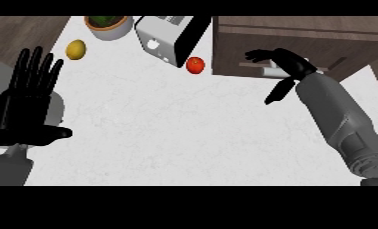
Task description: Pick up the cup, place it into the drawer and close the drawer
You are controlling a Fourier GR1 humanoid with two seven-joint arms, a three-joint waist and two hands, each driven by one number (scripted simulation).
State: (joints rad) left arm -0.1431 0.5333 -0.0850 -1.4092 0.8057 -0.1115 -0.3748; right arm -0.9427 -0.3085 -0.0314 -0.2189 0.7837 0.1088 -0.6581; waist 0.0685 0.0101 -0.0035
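White marble counter (pixel 184 123) filled the view, with a brown wooden drawer unit (pixel 295 38) at its far right. The right hand (pixel 291 65) hovered at the drawer's handle (pixel 262 66), fingers curled; whether they held the cup could not be told. Left of it lay a red tomato (pixel 195 65), toaster (pixel 166 38), potted plant (pixel 108 25), lemon (pixel 76 49). The left hand (pixel 29 103) rested open, fingers up.

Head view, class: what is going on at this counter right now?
The robot's right hand is at the front of the wooden drawer unit, fingers curled by its handle. No cup shows. The left hand rests open at the view's left edge. A toaster, a red fruit, a yellow fruit and a potted plant sit on the white counter.
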